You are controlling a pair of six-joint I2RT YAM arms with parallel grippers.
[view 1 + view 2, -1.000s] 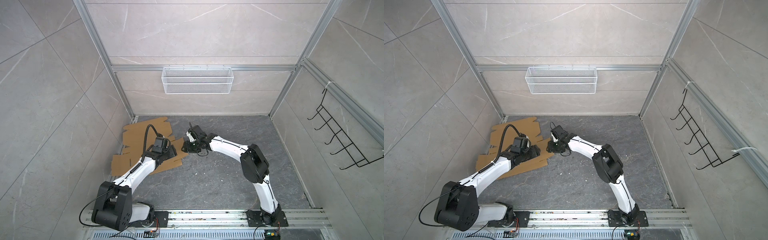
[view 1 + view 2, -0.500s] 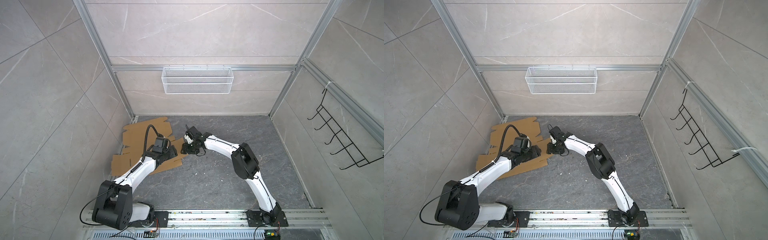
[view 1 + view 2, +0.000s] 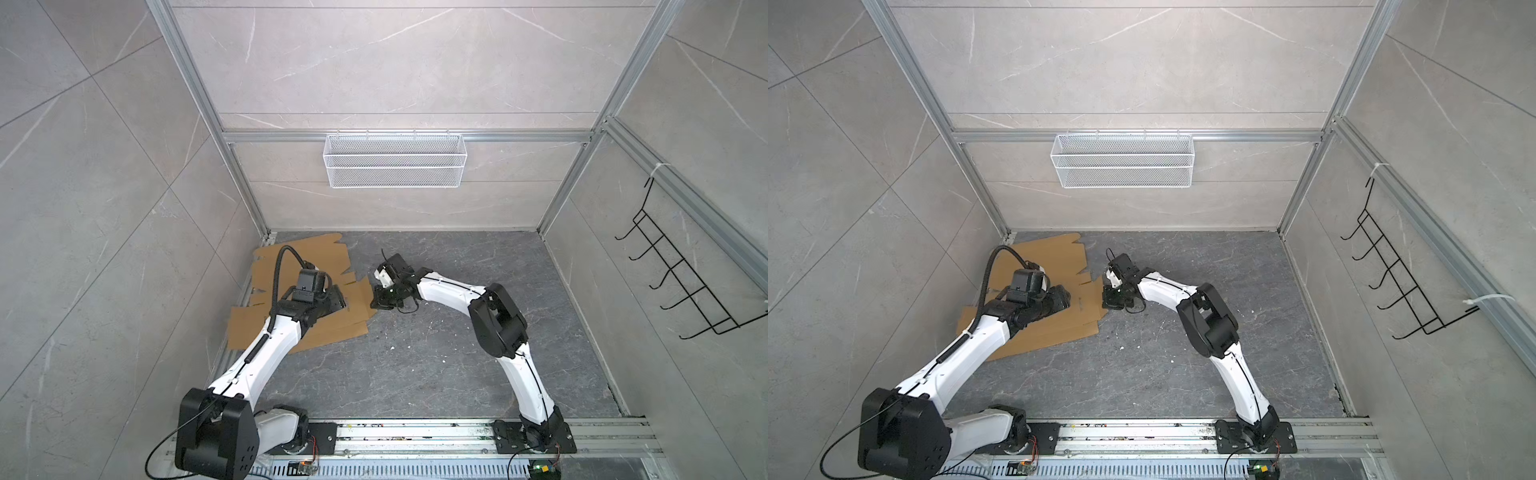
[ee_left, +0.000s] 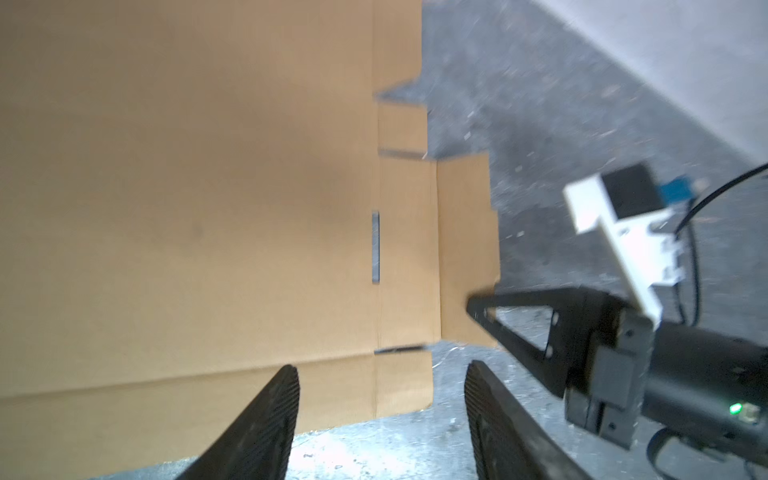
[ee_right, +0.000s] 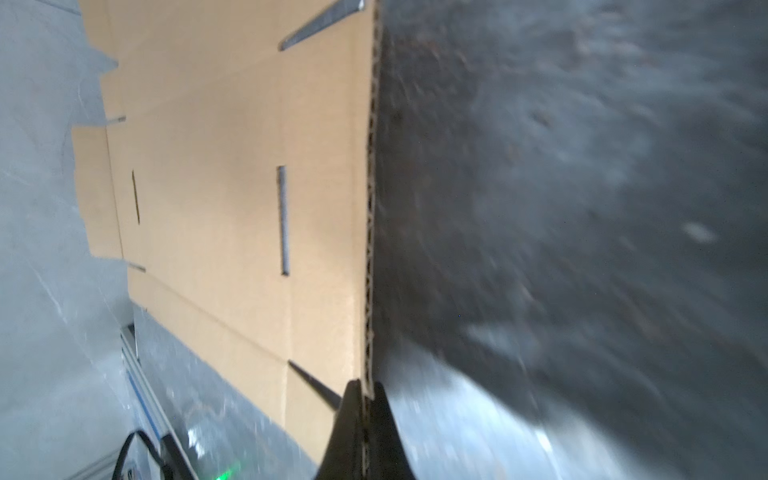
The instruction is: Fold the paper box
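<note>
The paper box [image 3: 328,332] [image 3: 1059,332] is a flat brown cardboard sheet with flaps and slots, lying at the back left of the floor in both top views. My right gripper [image 3: 374,300] [image 3: 1105,300] [image 5: 365,386] is shut on the edge of the sheet's right-hand flap [image 3: 365,291] [image 4: 465,232]. The right wrist view shows the corrugated edge [image 5: 370,208] pinched between the two fingers. My left gripper [image 3: 337,302] [image 3: 1065,301] [image 4: 380,374] hovers open over the sheet [image 4: 187,187] near that flap, with nothing between its fingers.
A white wire basket [image 3: 395,160] hangs on the back wall. A black hook rack [image 3: 681,282] is fixed to the right wall. The left wall and its metal post [image 3: 249,216] stand right beside the sheet. Both arm bases sit on the front rail [image 3: 415,432].
My right gripper has edged right, pulling the sheet slightly with it. The left arm has moved a little to the left, still open.
</note>
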